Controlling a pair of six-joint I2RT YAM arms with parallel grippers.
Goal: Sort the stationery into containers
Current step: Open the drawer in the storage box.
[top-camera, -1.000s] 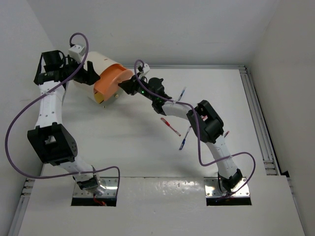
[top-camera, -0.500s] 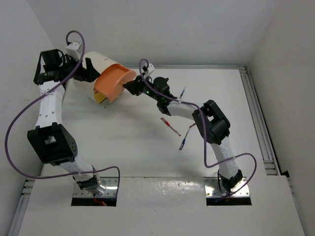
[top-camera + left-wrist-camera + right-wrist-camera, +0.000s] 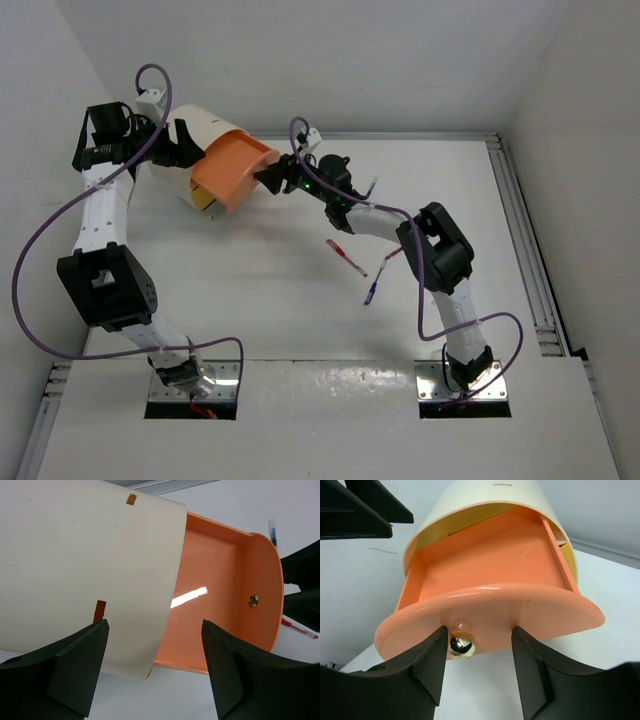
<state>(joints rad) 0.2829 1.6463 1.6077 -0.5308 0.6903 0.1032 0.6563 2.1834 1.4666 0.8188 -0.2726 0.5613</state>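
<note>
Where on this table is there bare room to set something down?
Bare table between the arm bases and the pens, and along the right rail. Crowded back left around the container, its open drawer and the right fingers.

Above the left fingers (image 3: pixel 75 665), the cream container (image 3: pixel 75 555) runs off the top and left edges (whether they touch it cannot be told). Right of them, the orange drawer (image 3: pixel 215 580) hides part of a red pen (image 3: pixel 299 628). The right fingers (image 3: pixel 420 675) are cut off at their bases.
</note>
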